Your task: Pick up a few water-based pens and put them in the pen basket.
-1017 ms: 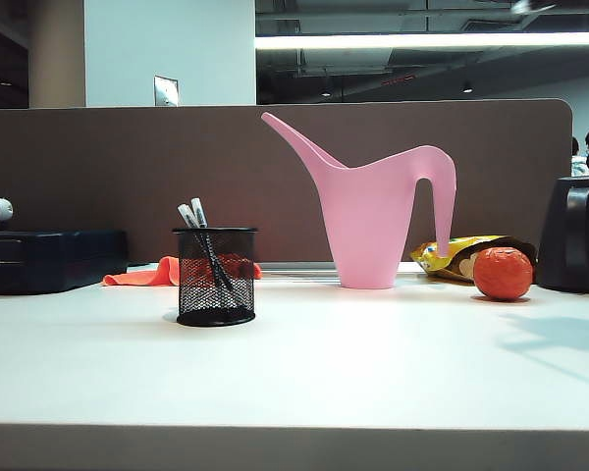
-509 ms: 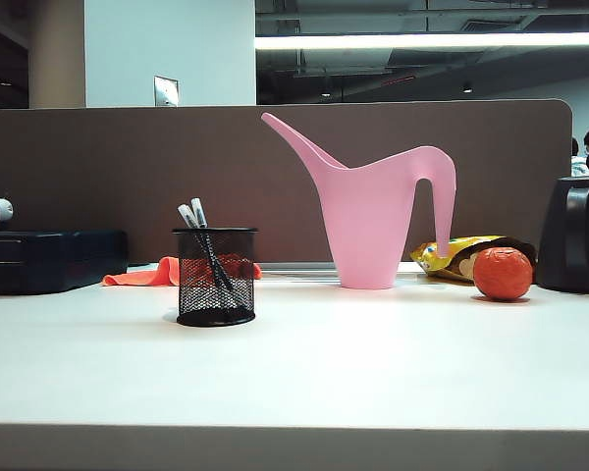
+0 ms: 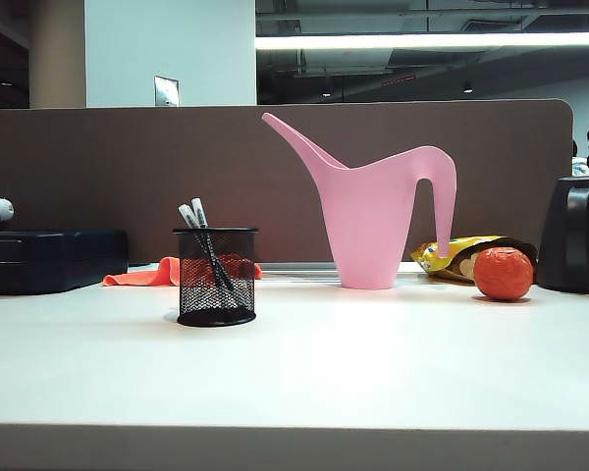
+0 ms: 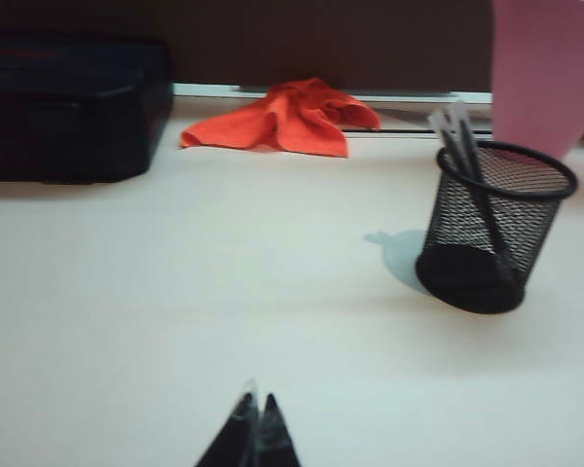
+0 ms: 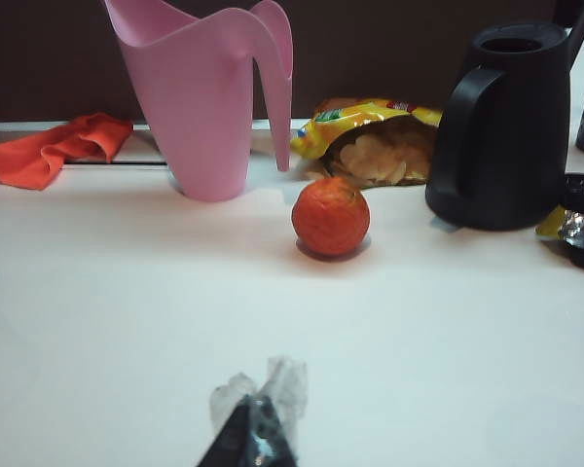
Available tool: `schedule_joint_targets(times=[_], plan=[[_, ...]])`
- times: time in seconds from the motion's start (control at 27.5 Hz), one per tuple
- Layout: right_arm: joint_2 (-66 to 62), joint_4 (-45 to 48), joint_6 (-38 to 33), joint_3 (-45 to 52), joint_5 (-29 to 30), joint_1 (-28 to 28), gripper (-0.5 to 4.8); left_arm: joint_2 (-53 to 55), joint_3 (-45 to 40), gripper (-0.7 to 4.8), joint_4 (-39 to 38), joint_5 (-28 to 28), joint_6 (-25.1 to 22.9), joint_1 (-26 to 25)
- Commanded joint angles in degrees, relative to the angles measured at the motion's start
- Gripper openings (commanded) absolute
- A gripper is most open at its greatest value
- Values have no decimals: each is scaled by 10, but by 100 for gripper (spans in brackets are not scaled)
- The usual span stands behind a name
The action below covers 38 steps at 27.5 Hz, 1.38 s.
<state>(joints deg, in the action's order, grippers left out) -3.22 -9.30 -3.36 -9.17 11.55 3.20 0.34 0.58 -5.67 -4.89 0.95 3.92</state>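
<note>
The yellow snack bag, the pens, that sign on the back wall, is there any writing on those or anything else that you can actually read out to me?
None can be read.
Snack bag: coloured print near its top edge, too blurred to read.
Wall sign: too small to read.
Pens in the mesh cup: no legible marks.
Watering can, orange, black jug: no text visible.

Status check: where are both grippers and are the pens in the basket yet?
Left gripper shut, empty, short of the pen basket. Right gripper shut, empty, near the orange. Both pens stand in basket. Nothing in the way.
</note>
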Motion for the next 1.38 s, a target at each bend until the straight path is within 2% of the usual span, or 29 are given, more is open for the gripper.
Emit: schedule_joint_targets(times=[0.04, 0.29, 0.51, 1.38], plan=[[35, 17, -1, 17, -10, 0, -4, 0, 0, -5, 29, 12, -3, 0], [34, 64, 0, 70, -19, 0, -4, 0, 0, -4, 55, 12, -3, 0], [34, 98, 4, 88, -55, 0, -4, 0, 1, -4, 53, 10, -2, 0], [34, 76, 6, 88, -54, 0, -1, 0, 0, -4, 49, 10, -3, 0]])
